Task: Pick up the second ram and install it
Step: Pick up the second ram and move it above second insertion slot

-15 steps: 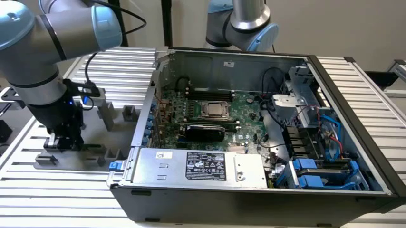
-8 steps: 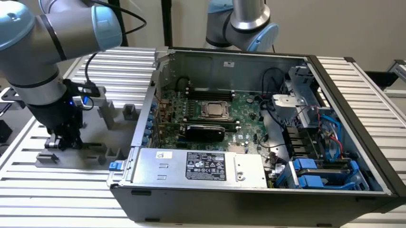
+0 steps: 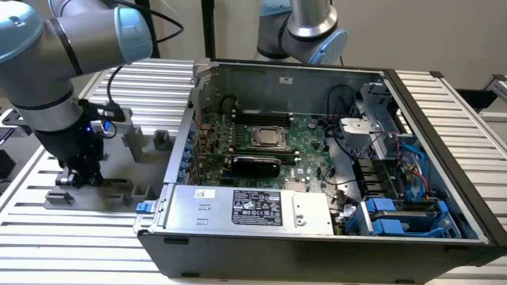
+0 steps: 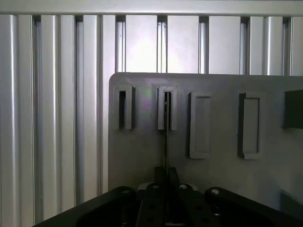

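The second ram (image 4: 166, 124) shows edge-on as a thin dark stick standing upright in a slot of the grey holder plate (image 4: 142, 151). My gripper (image 4: 166, 178) reaches down over it, with its dark fingers (image 4: 160, 176) pressed close on either side of the stick's near end. In the exterior view the gripper (image 3: 79, 177) hangs low over the grey holder (image 3: 119, 196) at the exterior view's left, beside the open computer case (image 3: 443, 154). The motherboard (image 3: 305, 139) lies inside the case, with long black memory slots (image 3: 262, 113) near its far edge.
The holder has an empty slot (image 4: 122, 109) beside the ram and raised blocks (image 4: 200, 125). A metal power supply (image 3: 249, 208) fills the case's near side, with cables and blue drive bays (image 3: 396, 217) at the exterior view's right. Another arm (image 3: 305, 29) stands behind the case.
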`<control>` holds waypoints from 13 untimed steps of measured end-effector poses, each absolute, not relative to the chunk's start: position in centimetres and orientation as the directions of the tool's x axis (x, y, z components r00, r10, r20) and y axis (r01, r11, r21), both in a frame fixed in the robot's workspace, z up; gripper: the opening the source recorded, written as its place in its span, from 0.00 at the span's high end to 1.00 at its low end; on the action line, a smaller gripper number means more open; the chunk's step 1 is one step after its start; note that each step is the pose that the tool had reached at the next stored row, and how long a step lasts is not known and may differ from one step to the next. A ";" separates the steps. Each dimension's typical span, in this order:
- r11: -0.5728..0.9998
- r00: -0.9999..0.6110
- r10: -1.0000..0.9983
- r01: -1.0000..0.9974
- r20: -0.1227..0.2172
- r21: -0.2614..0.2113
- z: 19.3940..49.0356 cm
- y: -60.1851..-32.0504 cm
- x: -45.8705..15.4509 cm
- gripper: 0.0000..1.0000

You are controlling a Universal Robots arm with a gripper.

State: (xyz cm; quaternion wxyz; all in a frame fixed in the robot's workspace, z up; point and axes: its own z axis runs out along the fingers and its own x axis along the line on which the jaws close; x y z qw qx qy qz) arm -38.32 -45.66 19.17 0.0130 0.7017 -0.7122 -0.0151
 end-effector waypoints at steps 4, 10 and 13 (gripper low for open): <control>0.024 -0.024 -1.000 -0.999 -0.003 0.040 19.2 -45.7 -38.3 1.00; 0.024 -0.024 -1.000 -0.999 -0.003 0.040 19.2 -45.7 -38.3 1.00; 0.024 -0.024 -1.000 -0.999 -0.003 0.040 19.3 -45.7 -38.3 1.00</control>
